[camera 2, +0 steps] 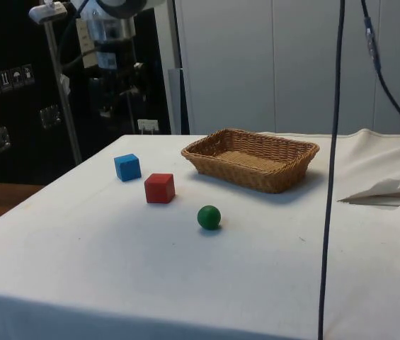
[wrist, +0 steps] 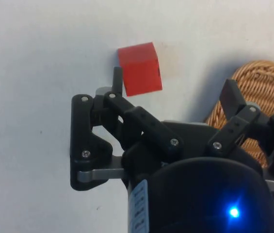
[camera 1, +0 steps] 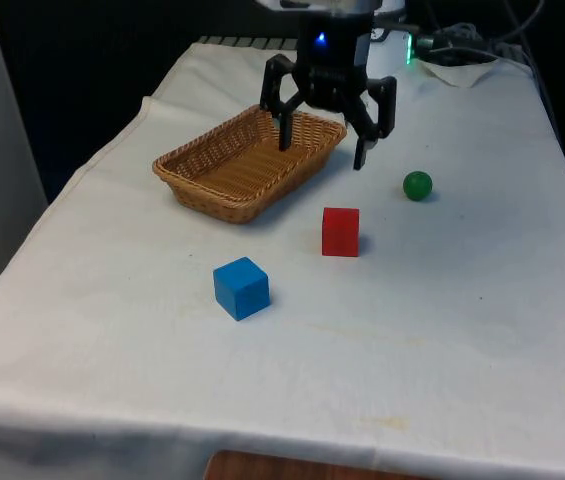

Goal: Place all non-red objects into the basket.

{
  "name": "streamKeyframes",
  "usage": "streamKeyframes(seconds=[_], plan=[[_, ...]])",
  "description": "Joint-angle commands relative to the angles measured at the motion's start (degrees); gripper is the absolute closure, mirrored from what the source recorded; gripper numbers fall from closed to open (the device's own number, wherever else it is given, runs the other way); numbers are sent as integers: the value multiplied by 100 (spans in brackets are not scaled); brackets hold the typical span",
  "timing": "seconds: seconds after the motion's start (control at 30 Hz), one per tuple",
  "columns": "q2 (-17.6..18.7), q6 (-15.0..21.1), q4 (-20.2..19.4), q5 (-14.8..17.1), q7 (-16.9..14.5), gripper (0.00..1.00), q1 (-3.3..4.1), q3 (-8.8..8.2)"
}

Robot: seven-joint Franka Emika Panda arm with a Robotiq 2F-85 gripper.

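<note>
My claw (camera 1: 323, 148) hangs released above the table, its two black fingers (camera 1: 286, 130) spread wide with nothing between them, pointing down from an arm that descends almost vertically from above. In the front view one finger hangs over the far end of the basket while the other hangs over bare cloth on the front view's right of it.

From largest to smallest, I count one white-clothed table (camera 1: 442, 330); one woven wicker basket (camera 1: 248, 159), shallow and rectangular, with nothing inside it that I can see; one blue cube (camera 1: 241, 288); one red cube (camera 1: 340, 231); and one small green ball (camera 1: 417, 185).

The blue cube lies well in front of my claw, towards the camera and a little to the front view's left, apart from the basket. The green ball sits on the cloth just to the front view's right of my claw and below it. The red cube rests between those two, near the basket's corner; in the wrist view it shows just past one fingertip (wrist: 118, 76).
</note>
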Motion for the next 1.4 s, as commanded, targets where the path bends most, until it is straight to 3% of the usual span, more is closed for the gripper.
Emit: streamKeyframes(seconds=[0.0,0.13,0.3,0.33,0.37,0.63,0.67,0.7,0.93,0.97,1.0,1.2,1.23,1.27,1.37], plan=[[40,17,23,23,0,0,-6,-6],[281,132,189,223,-17,0,-74,6],[493,206,350,401,-29,0,-103,-6],[481,195,327,344,-6,0,-57,-52],[527,212,378,430,-34,0,-103,-11],[859,292,630,751,-40,0,-138,-52],[808,275,573,670,-11,0,-80,-97],[894,292,653,779,-40,0,-143,-63],[1146,321,802,974,6,0,-166,-155],[1123,304,779,934,6,0,-132,-178],[1169,332,808,997,11,0,-172,-166],[1272,355,825,1071,46,0,-201,-223],[1249,344,785,1054,46,0,-166,-264],[1318,372,842,1123,40,0,-212,-235],[1392,390,894,1209,40,0,-229,-246]])
